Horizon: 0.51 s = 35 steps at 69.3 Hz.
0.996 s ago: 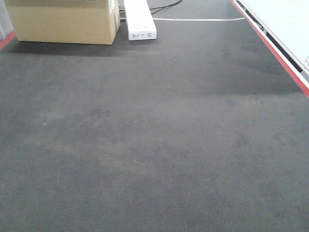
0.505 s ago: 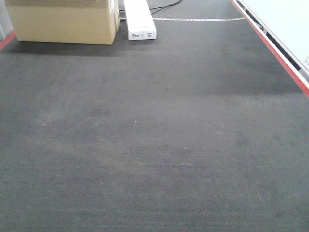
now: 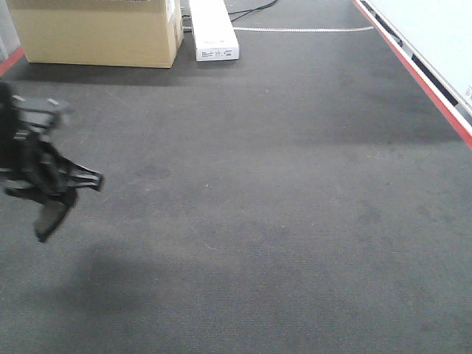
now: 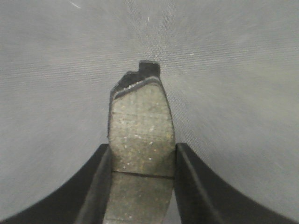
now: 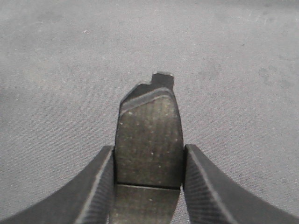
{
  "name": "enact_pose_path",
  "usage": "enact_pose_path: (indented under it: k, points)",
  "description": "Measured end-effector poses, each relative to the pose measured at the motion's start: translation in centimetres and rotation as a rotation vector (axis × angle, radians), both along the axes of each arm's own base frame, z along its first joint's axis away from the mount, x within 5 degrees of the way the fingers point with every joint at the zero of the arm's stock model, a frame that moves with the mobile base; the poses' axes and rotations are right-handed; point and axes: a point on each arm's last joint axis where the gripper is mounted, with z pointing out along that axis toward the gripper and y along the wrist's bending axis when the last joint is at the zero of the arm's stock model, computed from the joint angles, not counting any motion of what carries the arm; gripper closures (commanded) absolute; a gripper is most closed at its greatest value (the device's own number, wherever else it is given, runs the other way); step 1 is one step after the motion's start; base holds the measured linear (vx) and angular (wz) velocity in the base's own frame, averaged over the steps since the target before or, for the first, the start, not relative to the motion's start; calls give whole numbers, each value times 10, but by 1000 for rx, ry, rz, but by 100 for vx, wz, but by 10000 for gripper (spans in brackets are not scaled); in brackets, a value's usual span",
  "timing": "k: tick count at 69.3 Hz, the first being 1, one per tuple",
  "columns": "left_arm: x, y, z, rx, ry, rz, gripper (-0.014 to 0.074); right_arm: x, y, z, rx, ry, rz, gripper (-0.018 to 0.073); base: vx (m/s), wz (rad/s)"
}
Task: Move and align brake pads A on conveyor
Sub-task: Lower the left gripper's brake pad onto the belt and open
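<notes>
1. I had the left tool (image 4: 142, 148) clamped on a brake pad (image 4: 140, 121), held above the conveyor (image 3: 258, 221) near its left side.
2. My right tool (image 5: 149, 149) gripped a second brake pad (image 5: 149, 126), also over the belt's dark weave.
3. A cardboard box (image 3: 96, 33) sat at the belt's far end.
</notes>
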Motion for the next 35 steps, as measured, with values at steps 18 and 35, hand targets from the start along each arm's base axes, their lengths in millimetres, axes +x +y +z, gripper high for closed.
enact_pose_path:
  k: [18, 35]
  points:
    - [59, -11, -85, 38, 282, 17, 603, 0, 0, 0, 0, 0, 0, 571, 0, 0]
    - [74, -16, -76, 4, 225, 21, 603, 0, 0, 0, 0, 0, 0, 571, 0, 0]
